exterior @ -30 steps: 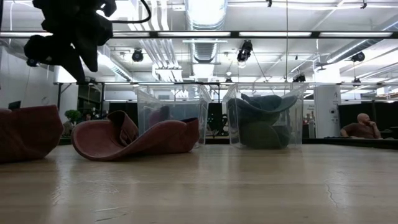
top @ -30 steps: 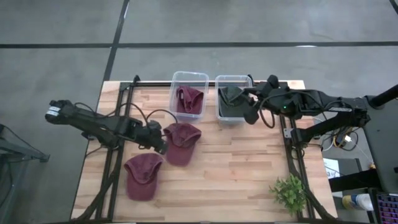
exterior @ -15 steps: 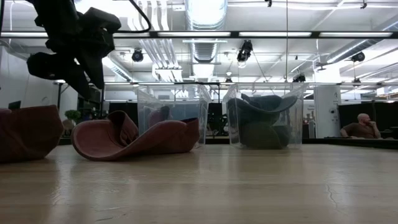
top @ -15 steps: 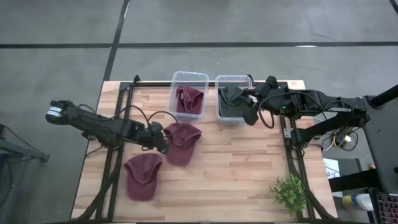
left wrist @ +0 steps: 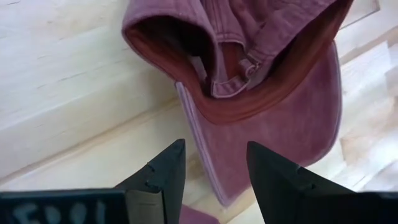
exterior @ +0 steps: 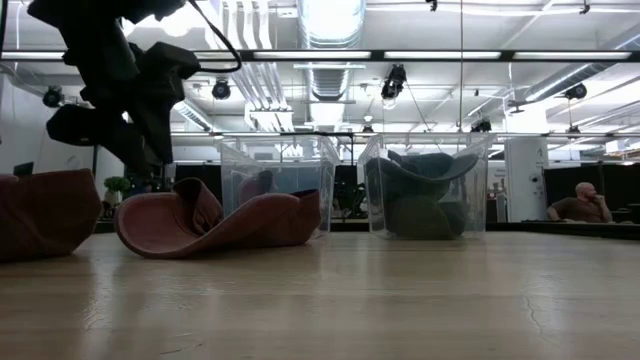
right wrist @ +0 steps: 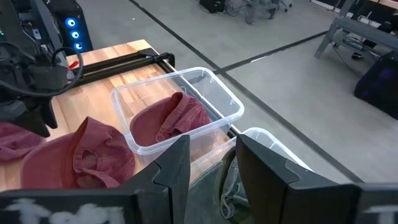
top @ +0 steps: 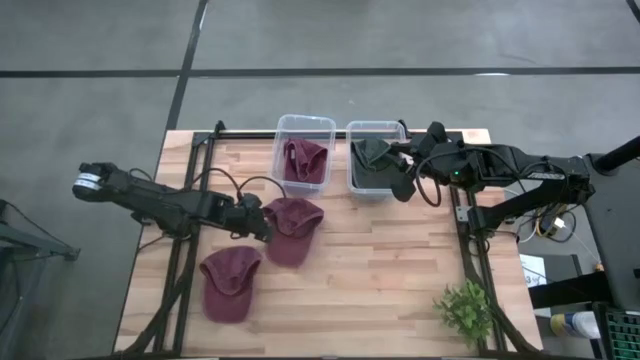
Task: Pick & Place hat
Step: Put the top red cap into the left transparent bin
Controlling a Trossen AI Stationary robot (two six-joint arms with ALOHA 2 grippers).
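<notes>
No text, label, brand or number can be read in any view. Pale handwritten marks sit on the dark body of the left tool [left wrist: 211, 171] and of the right tool [right wrist: 211, 165], at the edge of each wrist view, but they are too blurred to make out.

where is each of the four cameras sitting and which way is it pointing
High view: above the table, looking straight down; both arms show, left gripper at the middle red hat, right gripper over the dark-hat bin.
Low view: at table height, looking level toward the two bins; the left arm hangs in from above.
Left wrist view: looks past its open fingers down on the red hat.
Right wrist view: looks past its open fingers at the red-hat bin.
All four share the middle red hat.
</notes>
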